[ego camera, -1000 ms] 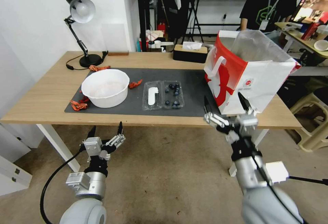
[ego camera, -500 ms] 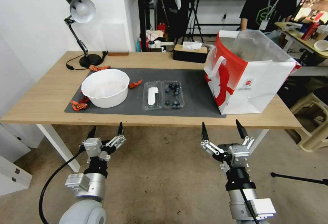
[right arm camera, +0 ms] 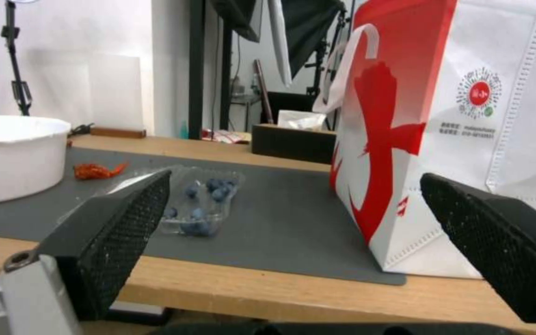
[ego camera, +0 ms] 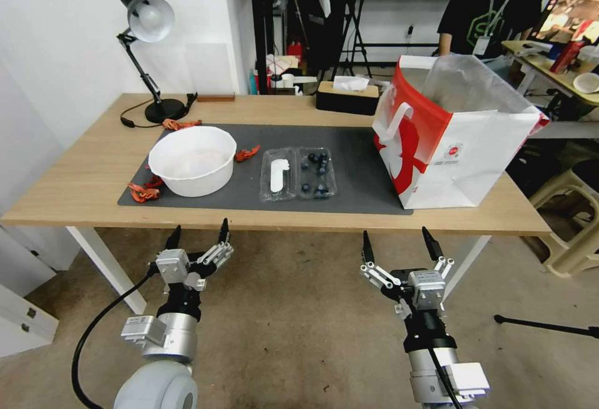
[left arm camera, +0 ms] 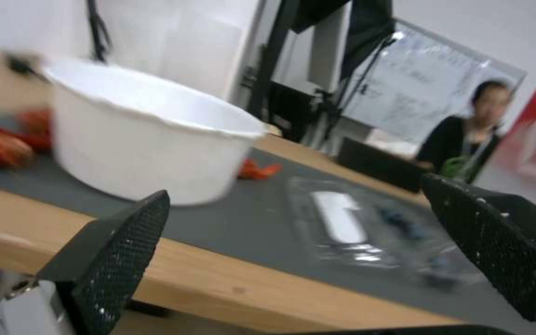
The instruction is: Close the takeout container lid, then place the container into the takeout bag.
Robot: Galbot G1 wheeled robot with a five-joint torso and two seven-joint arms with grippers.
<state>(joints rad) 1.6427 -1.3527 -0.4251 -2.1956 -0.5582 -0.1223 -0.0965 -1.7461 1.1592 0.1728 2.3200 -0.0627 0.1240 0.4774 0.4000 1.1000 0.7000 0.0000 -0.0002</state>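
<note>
Clear plastic takeout container (ego camera: pixel 298 174): lying open on the dark mat (ego camera: pixel 355 172), between the white bowl (ego camera: pixel 192 160) and the takeout bag (ego camera: pixel 452 138); apart from both.
Lid (ego camera: pixel 278 175): folded flat beside the tray half, white label up; blueberries (right arm camera: pixel 201 200) in the other half.
Takeout bag: upright at the mat's right end, mouth open, clear liner standing above the rim.
Left gripper (ego camera: pixel 198 236): above table height, just short of the surface's (ego camera: pixel 81 184) front edge, in front of the bowl; fingers apart, holding nothing.
Right gripper (ego camera: pixel 397 244): above table height, just short of the front edge, in front of the bag's near corner; fingers wide apart, holding nothing.
</note>
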